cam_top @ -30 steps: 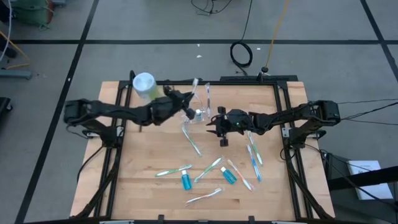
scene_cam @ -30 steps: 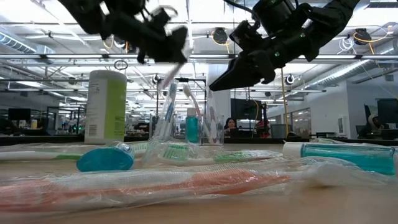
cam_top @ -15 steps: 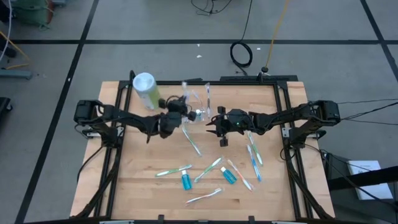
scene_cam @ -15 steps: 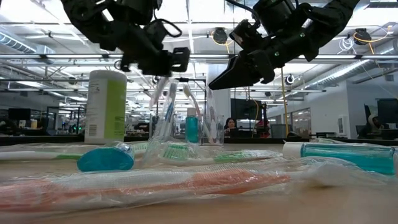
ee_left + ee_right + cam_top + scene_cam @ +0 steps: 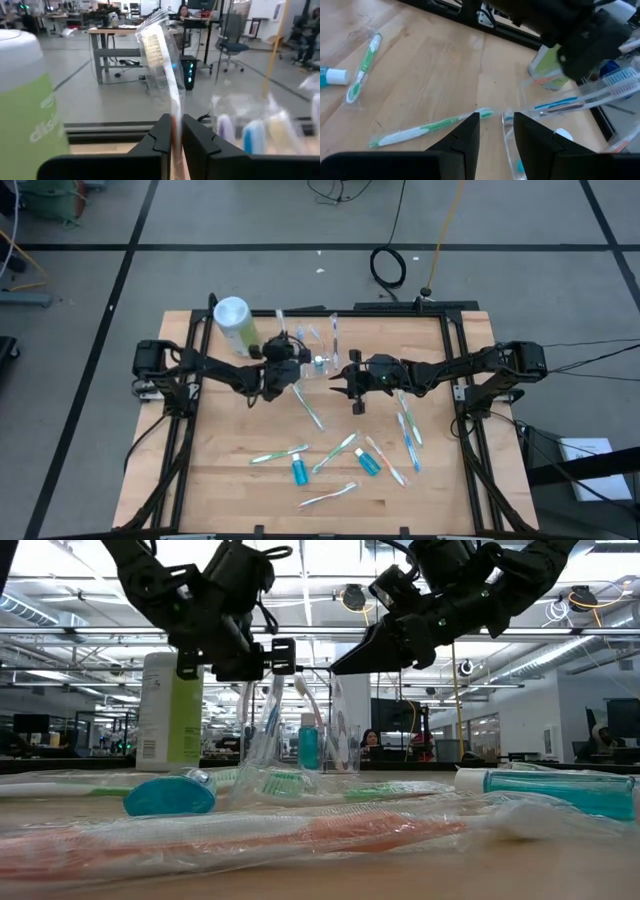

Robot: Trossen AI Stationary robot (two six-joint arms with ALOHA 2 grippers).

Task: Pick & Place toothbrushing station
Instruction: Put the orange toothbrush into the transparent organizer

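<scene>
Left gripper [image 5: 172, 131] pinching wrapped white toothbrush [image 5: 161, 65] upright, nine o'clock of clear plastic holder [image 5: 318, 352]. Right gripper [image 5: 355, 392] spread, three o'clock. Could slip; could tip holder if lowered askew.

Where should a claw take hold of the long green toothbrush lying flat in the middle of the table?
Grip the green toothbrush mid-handle, coming straight down from above with the fingers across its thin width. It lies flat on the table, wrapped and slender, so only the top is open to a pinch.
</scene>
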